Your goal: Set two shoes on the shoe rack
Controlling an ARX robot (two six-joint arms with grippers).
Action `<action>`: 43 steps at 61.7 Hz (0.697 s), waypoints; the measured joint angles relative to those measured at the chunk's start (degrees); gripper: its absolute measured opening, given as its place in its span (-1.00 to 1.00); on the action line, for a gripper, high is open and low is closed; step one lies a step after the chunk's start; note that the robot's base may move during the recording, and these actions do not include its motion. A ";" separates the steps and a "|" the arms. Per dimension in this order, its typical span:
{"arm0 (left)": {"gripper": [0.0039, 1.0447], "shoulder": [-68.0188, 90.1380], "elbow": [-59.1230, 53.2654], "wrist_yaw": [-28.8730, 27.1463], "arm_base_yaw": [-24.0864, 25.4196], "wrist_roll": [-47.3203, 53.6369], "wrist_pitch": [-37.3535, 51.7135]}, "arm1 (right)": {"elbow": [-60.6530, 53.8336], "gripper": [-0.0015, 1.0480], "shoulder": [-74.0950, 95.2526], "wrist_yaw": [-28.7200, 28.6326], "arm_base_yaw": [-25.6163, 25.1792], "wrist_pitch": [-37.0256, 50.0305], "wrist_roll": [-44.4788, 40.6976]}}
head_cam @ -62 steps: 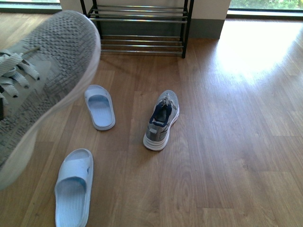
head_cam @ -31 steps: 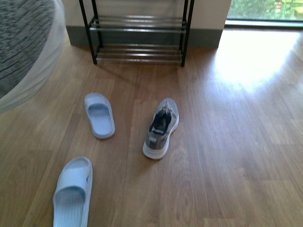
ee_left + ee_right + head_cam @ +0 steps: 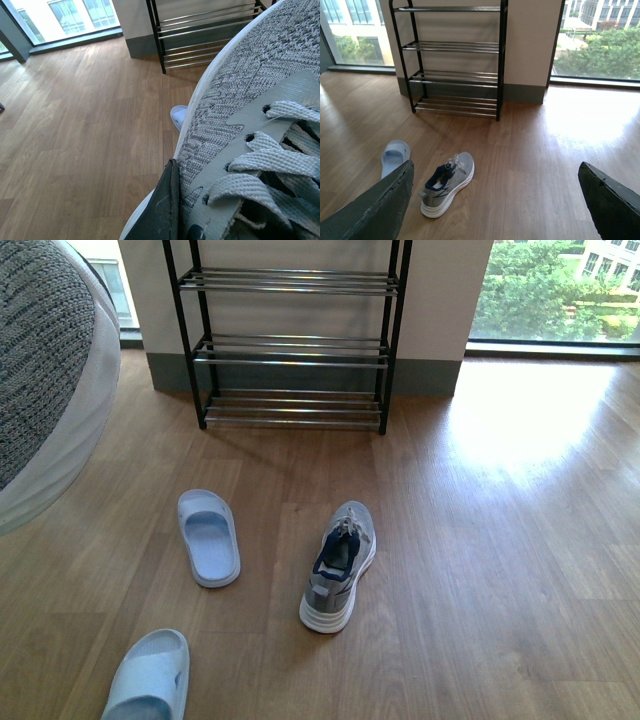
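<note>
Fingers point(image 3: 375, 210) of right gripper point(image 3: 495, 172) spread; left gripper point(image 3: 167, 212) mostly hidden behind cropped shoe point(image 3: 240, 100).

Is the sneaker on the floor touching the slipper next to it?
Apart. The front view shows bare floor between the sneaker and the slipper.

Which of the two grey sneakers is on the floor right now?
The floor sneaker, upright beside the blue slide; the raised sneaker hangs in the air at the front view's left.
</note>
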 joint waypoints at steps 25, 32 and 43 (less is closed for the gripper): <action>-0.98 0.00 0.00 -0.02 0.00 0.02 0.00 | 0.00 0.82 0.00 0.00 0.02 -0.02 -0.02; -0.98 0.00 0.00 0.11 0.00 0.02 0.00 | 0.00 0.82 0.00 0.09 0.02 0.00 0.00; -0.98 0.00 0.00 0.33 -0.07 0.04 -0.02 | 0.00 0.82 0.00 0.09 0.00 -0.02 0.00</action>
